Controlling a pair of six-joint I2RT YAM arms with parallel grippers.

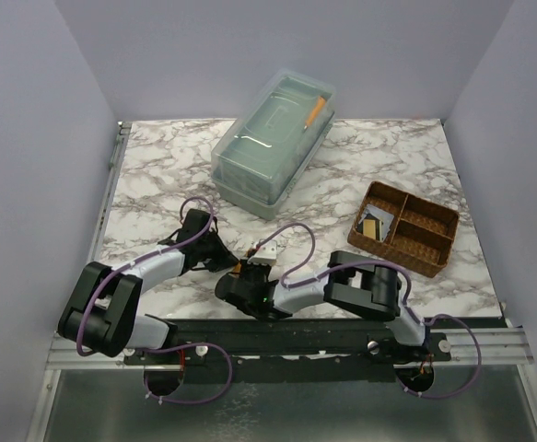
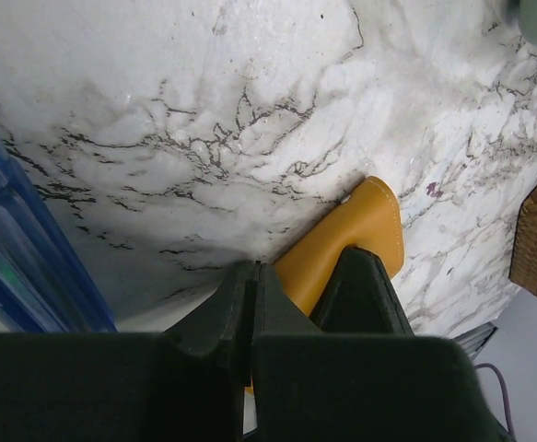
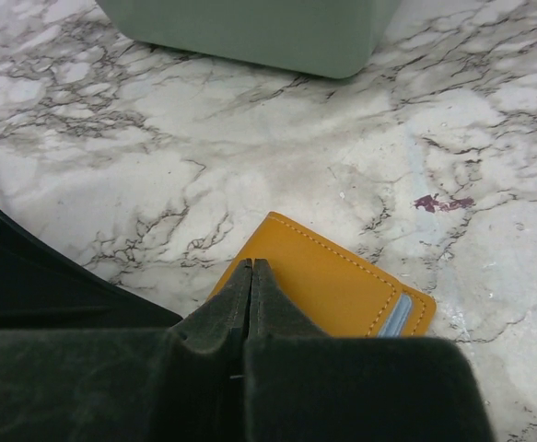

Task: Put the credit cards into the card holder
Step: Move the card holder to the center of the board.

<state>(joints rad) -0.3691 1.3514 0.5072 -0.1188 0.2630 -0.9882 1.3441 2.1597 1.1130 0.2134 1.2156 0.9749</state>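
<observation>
Flat orange-tan leather card holder (image 3: 328, 276): lying lower centre on marbled tabletop (image 3: 250, 138). Left gripper (image 2: 252, 269) seemingly nipping its flap; right gripper (image 3: 250, 265), jaws together, touching its edge. Advisable: opening it gently; thin credit cards (image 1: 371, 225) waiting in brown woven tray (image 1: 414, 261), frame right.

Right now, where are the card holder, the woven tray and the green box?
card holder (image 3: 328, 276): right wrist view, its orange cover.
woven tray (image 1: 395, 253): top view, its near wall.
green box (image 1: 268, 143): top view, its lid.
</observation>
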